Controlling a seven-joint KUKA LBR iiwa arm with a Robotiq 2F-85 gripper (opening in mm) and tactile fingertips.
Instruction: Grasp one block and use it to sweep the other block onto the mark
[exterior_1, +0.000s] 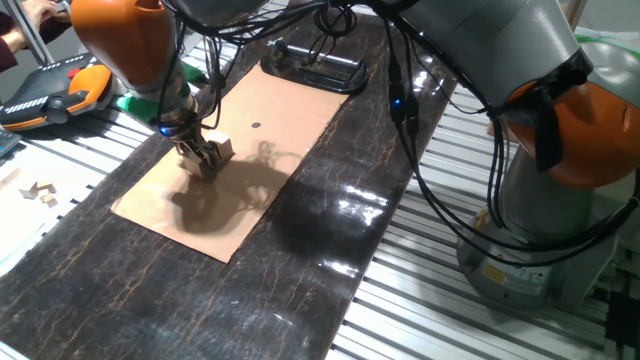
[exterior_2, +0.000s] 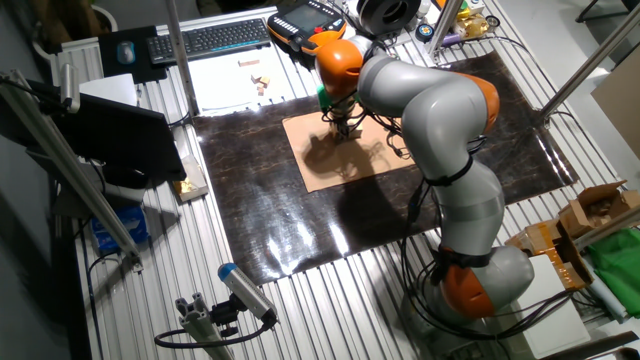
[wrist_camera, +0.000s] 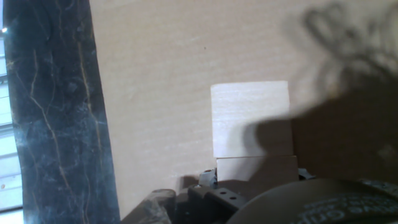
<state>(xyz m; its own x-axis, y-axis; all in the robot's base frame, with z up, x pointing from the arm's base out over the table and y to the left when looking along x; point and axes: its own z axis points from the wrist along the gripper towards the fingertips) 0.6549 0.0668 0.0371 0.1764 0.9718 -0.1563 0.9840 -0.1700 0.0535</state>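
Blocks sit together on the cardboard sheet (exterior_1: 262, 150): in the hand view one block (wrist_camera: 250, 118) lies just ahead of the claw (exterior_1: 205, 160), touching a second block (wrist_camera: 257, 168) nearer the fingers. The claw is clenched on that nearer block. The mark (exterior_1: 256, 126) lies near the claw, further along the sheet. We judge a slow, straight, low push toward it works best.

Pale wooden block (exterior_1: 222, 148) flat on tan cardboard; second block in the claw; tiny black mark (exterior_1: 256, 126) near, apart.
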